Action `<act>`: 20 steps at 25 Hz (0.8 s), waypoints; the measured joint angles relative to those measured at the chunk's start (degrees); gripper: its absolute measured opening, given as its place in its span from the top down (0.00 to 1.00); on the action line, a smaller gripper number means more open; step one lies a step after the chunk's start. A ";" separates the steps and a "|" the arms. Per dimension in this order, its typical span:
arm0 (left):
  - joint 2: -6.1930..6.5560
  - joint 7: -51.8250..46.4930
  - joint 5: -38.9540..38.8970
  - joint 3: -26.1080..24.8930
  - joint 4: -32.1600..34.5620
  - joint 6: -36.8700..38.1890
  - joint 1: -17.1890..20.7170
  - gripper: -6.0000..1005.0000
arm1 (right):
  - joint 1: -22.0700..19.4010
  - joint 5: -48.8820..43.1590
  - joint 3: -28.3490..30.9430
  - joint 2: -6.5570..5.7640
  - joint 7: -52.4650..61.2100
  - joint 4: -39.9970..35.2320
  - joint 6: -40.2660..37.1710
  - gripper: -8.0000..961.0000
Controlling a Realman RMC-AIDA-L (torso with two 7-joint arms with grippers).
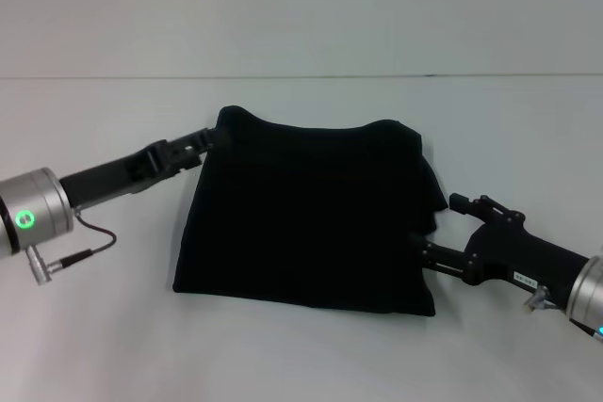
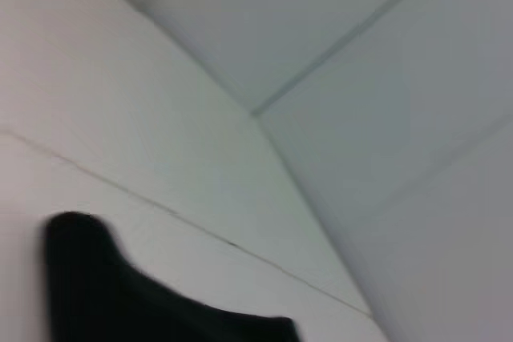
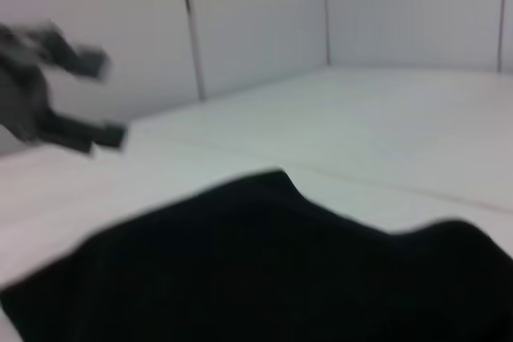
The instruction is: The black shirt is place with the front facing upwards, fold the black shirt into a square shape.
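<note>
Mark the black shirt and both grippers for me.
black shirt [image 1: 306, 218], head view, middle of the folded cloth.
left gripper [image 1: 205, 141], head view, fingertips at the shirt's far left corner.
right gripper [image 1: 422, 249], head view, fingertips at the shirt's right edge.

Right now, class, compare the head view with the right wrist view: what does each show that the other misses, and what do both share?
Only the head view shows the right end effector at the black shirt's near right edge, and the shirt's whole folded outline.

Of the two, only the right wrist view shows the walls and their corner behind the table.

Both show the shirt, the white table, and the left end effector at the shirt's far left corner, open in the wrist view.
</note>
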 joint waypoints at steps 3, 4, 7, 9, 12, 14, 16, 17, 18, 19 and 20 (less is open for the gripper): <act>1.23 -7.56 1.87 1.59 -0.01 -5.42 -0.72 0.10 | -1.87 -0.14 0.04 -0.12 0.00 -1.79 -5.30 0.01; 1.75 -10.43 2.66 2.73 -0.03 -7.37 -1.08 0.10 | -2.53 -0.35 -0.12 -0.17 -0.01 -2.39 -7.18 0.02; 2.68 -14.19 3.83 5.58 -0.05 -10.16 -2.14 0.10 | -4.59 -2.08 -0.39 -0.25 -0.22 -4.09 -11.46 0.02; 2.99 -15.51 4.87 6.70 -0.05 -11.40 -2.93 0.10 | -5.82 -4.44 -0.41 -0.24 -0.82 -4.80 -13.53 0.02; 3.15 -17.97 6.90 7.78 -0.13 -13.22 -4.28 0.10 | -6.98 -7.39 -0.42 -0.23 -1.52 -5.01 -14.65 0.02; 3.16 -18.79 7.86 8.15 -0.37 -13.62 -4.98 0.10 | -7.40 -8.75 -0.34 -0.22 -1.57 -4.96 -14.73 0.01; 3.20 -19.18 8.83 8.31 -1.00 -13.74 -5.87 0.10 | -7.70 -9.23 -0.24 -0.18 -1.58 -4.90 -14.75 0.01; 3.23 -19.27 9.15 8.33 -1.29 -13.77 -6.18 0.10 | -7.81 -9.26 -0.19 -0.16 -1.58 -4.90 -14.78 0.01; 3.25 -19.30 9.26 8.39 -1.38 -13.84 -6.32 0.10 | -7.88 -9.28 -0.16 -0.13 -1.58 -4.89 -14.86 0.01; 3.25 -19.32 9.39 8.57 -1.48 -14.00 -6.51 0.10 | -7.93 -9.29 -0.15 -0.11 -1.58 -4.88 -14.99 0.01; 3.26 -19.33 9.42 8.83 -1.51 -14.14 -6.58 0.10 | -7.94 -9.30 -0.13 -0.10 -1.58 -4.84 -15.15 0.01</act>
